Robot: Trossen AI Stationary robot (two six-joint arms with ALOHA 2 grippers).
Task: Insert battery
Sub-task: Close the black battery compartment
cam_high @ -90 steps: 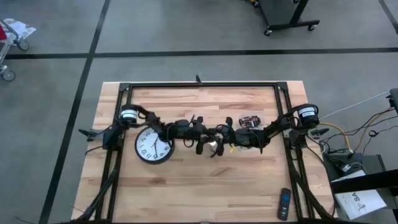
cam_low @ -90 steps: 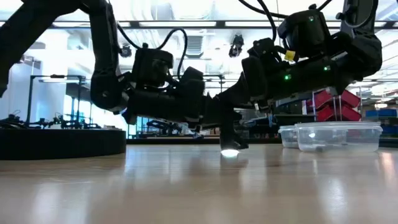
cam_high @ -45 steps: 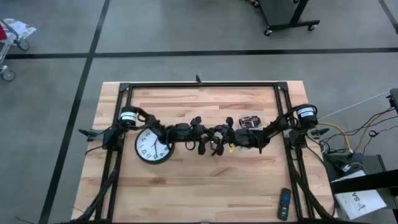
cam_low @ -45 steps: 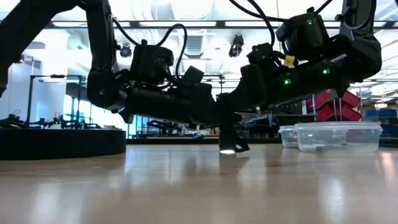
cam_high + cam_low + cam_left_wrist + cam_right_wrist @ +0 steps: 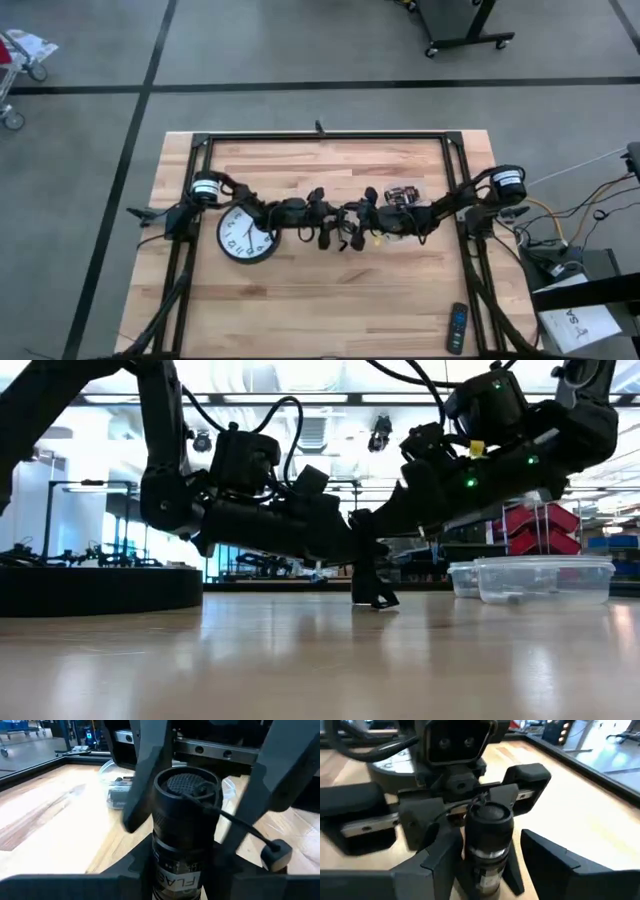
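From above, both arms meet mid-table; the left gripper (image 5: 328, 222) and right gripper (image 5: 352, 224) crowd one spot, the clock (image 5: 246, 236) behind the left arm. At table height, the flashlight (image 5: 363, 573) stands upright between them. The left wrist view shows its fingers clamped round the barrel, apparently steadying it. The right wrist view shows that gripper's fingers spread wide either side of the cap, touching nothing. I see no battery.

Flashlight (image 5: 186, 827) label cut off at frame edge; tub (image 5: 116, 782) contents blurred, perhaps batteries.
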